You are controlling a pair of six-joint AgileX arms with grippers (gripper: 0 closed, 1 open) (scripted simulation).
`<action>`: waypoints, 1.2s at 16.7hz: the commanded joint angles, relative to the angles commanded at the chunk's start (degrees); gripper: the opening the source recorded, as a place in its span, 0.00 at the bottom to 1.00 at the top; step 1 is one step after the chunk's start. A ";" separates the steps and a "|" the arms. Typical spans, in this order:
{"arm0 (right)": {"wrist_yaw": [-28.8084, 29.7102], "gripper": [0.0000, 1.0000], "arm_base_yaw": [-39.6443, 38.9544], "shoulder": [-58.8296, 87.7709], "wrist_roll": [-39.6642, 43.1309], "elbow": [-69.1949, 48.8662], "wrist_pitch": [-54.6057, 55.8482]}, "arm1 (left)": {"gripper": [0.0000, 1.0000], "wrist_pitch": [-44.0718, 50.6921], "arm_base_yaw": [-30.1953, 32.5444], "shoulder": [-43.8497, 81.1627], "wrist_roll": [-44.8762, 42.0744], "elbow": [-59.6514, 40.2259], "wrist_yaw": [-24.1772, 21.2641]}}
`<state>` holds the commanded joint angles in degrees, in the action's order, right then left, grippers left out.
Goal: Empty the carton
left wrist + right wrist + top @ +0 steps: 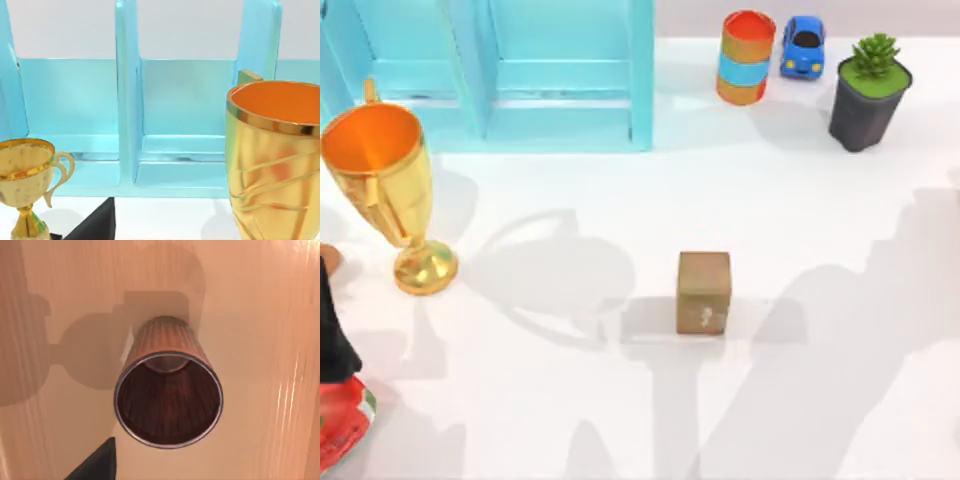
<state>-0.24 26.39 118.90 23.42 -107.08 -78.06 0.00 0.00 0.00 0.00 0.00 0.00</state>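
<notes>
Tool state on either arm I cannot tell. Small brown carton [704, 291] stands upright mid-tabletop [570, 420], slightly right of centre, so my right arm seems marginally nearer.

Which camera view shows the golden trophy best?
The top view: the whole golden trophy stands at the table's left, cup to base. The left wrist view shows its cup close, cut off. The right wrist view shows a wooden cup.

Carton [704, 291] mid-table, trophy [386, 187] left, shelf [520, 75] behind
</notes>
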 joint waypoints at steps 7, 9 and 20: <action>-0.05 1.00 -0.34 3.00 -0.30 8.30 11.30 | 1.00 0.00 0.00 0.00 0.00 0.00 0.00; 0.00 1.00 -0.49 1.36 -0.48 12.42 13.74 | 1.00 0.00 0.00 0.00 0.00 0.00 0.00; -0.01 0.85 -0.46 -0.34 -0.48 19.20 18.75 | 1.00 0.00 0.00 0.00 0.00 0.00 0.00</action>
<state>-0.25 25.93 118.56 22.95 -87.88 -59.31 0.00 0.00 0.00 0.00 0.00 0.00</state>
